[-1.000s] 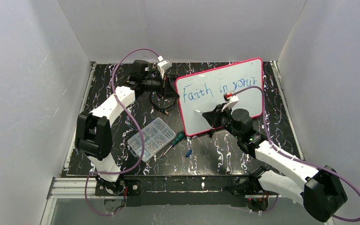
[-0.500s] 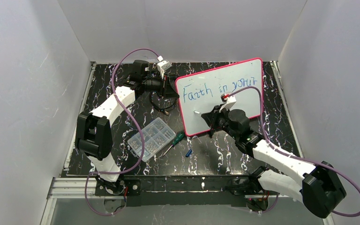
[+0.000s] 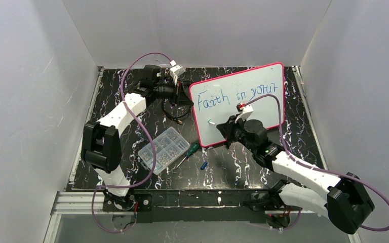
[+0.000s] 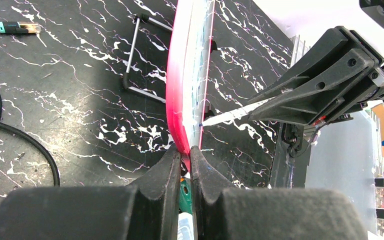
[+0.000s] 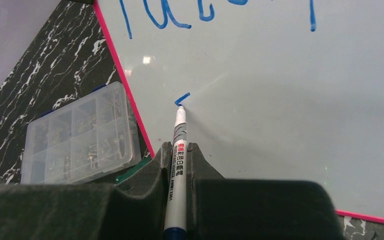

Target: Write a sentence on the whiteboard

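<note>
The whiteboard [image 3: 256, 109], white with a pink frame, stands tilted on the table. Blue writing, the sentence [image 3: 235, 95], reads "Faith in your" along its top. My left gripper [image 3: 188, 97] is shut on the board's left edge; in the left wrist view its jaws [image 4: 186, 150] pinch the pink frame [image 4: 179, 85]. My right gripper [image 3: 224, 126] is shut on a white marker [image 5: 179, 150]. The marker's tip touches the board [image 5: 280, 90] at lower left, beside a short fresh blue stroke [image 5: 182, 98].
A clear plastic organizer box [image 3: 163, 150] lies left of the board's bottom corner, with a green-handled screwdriver [image 3: 189, 151] and a small blue item [image 3: 203, 165] beside it. A black cable [image 3: 174, 114] loops near the left gripper. A wire stand [image 4: 135, 55] props the board from behind.
My right arm has moved only slightly, mostly down, drawing a short stroke with the marker tip in the board's lower-left area. The left arm and the board have not moved.
</note>
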{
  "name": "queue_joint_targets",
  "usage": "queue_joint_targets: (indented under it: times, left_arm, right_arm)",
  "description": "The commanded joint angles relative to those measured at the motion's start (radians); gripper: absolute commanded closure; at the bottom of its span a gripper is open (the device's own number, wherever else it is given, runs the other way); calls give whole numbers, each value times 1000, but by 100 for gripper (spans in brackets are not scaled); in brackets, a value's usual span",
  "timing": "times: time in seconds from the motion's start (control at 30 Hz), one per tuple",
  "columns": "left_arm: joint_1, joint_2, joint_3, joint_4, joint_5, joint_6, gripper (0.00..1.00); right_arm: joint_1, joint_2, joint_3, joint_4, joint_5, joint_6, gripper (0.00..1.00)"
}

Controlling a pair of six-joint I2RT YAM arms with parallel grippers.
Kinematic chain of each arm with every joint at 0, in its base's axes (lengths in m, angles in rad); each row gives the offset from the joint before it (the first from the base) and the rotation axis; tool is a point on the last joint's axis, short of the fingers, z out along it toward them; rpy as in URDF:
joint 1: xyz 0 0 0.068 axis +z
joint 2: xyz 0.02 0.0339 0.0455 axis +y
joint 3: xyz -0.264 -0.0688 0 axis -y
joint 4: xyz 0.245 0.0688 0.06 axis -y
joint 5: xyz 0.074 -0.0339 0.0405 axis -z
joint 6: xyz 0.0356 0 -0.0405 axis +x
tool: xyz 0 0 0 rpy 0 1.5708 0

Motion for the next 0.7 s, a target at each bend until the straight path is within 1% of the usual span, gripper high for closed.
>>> queue_joint_targets:
  times: [0.0, 0.23, 0.43, 0.67]
  left_arm:
    - [-5, -55, 25, -22, 50, 14, 100]
    - [-6, -56, 26, -22, 52, 14, 100]
    - [-6, -55, 25, -22, 52, 12, 100]
    - [-5, -56, 26, -20, 52, 12, 100]
  right_arm:
    - [-1, -36, -24, -55, 115, -35, 99]
    - [0, -50, -36, -84, 114, -39, 99]
    - [11, -14, -30, -43, 71, -34, 99]
    - [36, -1, -18, -10, 56, -31, 99]
